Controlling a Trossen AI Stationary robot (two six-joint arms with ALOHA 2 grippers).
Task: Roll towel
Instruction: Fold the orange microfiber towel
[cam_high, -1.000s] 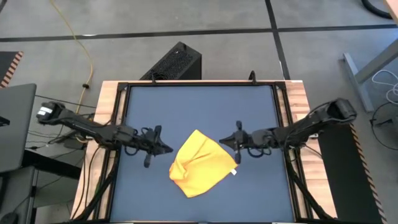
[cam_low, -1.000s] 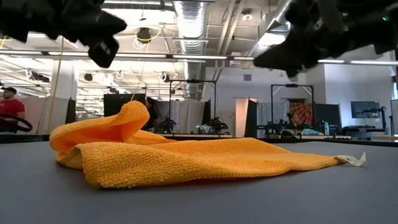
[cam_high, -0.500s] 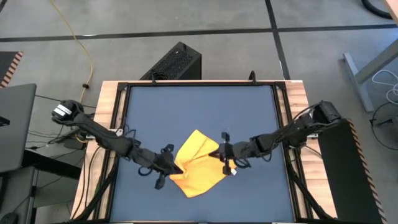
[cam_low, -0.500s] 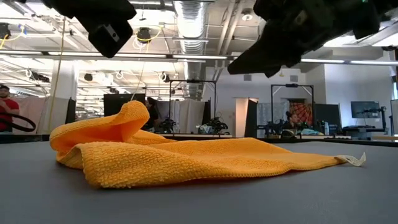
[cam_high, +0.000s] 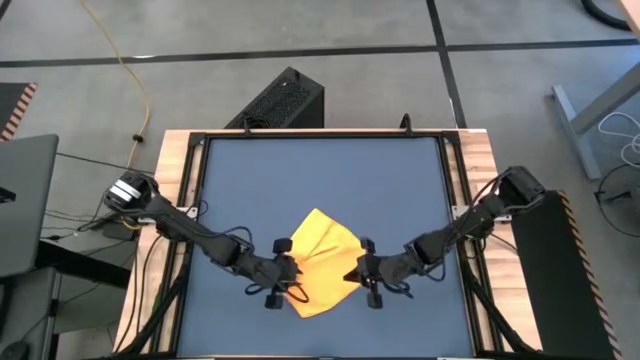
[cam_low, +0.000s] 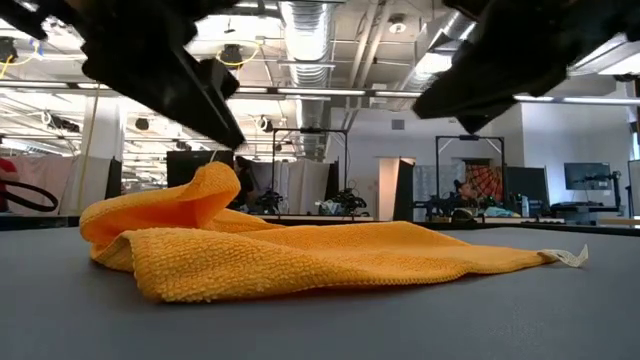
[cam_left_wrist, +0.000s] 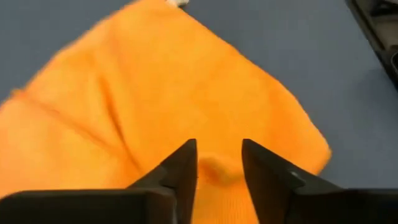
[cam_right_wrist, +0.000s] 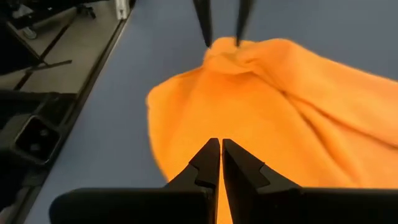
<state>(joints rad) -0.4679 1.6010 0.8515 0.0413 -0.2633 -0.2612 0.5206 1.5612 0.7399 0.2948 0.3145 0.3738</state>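
Towel (cam_high: 318, 262): lies crumpled just short of the worktop (cam_high: 320, 175) centre, toward 6 o'clock, one fold humped up, not yet rolled.
Left gripper (cam_left_wrist: 219, 163): at the towel's 9 o'clock edge, fingers parted above the raised fold, likely to pinch it.
Right gripper (cam_right_wrist: 221, 163): at the 3 o'clock edge, clenched, holding nothing.

A dark blue tabletop (cam_high: 320, 170) sits in a black frame (cam_high: 168, 180). Beyond its far edge a black box (cam_high: 280, 100) stands on the grey floor (cam_high: 300, 30), where a yellow cable (cam_high: 130, 70) trails.
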